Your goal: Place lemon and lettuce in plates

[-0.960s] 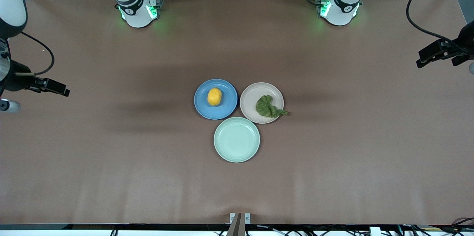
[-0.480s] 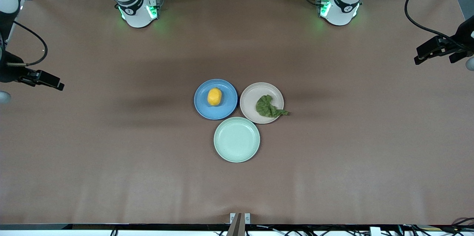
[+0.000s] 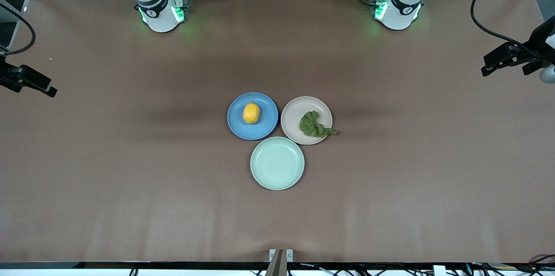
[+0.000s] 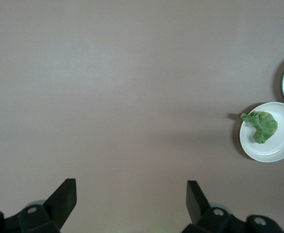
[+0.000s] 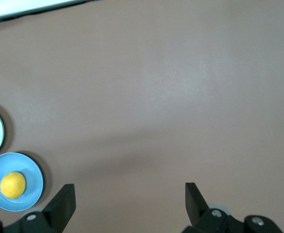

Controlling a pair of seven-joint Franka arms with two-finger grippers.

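1. The front view shows all three plates together in the middle of the tabletop [image 3: 130, 202]: the blue plate [image 3: 252, 116] toward the right arm's end, the beige plate [image 3: 306, 120] just beside it toward the left arm's end, and the mint-green plate [image 3: 277, 163] nearer to the front camera, close against both.
2. The lemon [image 3: 251, 112] lies in the blue plate. The lettuce [image 3: 313, 125] lies in the beige plate, with its pointed tip over the rim toward the left arm's end.
3. The left wrist view shows only the beige plate with the lettuce, and a cut-off slice of the mint-green plate; the blue plate is not there.
4. The right wrist view shows the blue plate with the lemon, and again only a slice of the mint-green plate.
5. The left tool [image 4: 131, 201] hangs over bare tabletop at the left arm's end, well apart from the plates. Its fingers stand wide apart and hold nothing.
6. The right tool [image 5: 130, 201] hangs over bare tabletop at the right arm's end, also spread wide and empty.
7. In the front view both tools are cut off at the picture's edges, so only dark parts show there.
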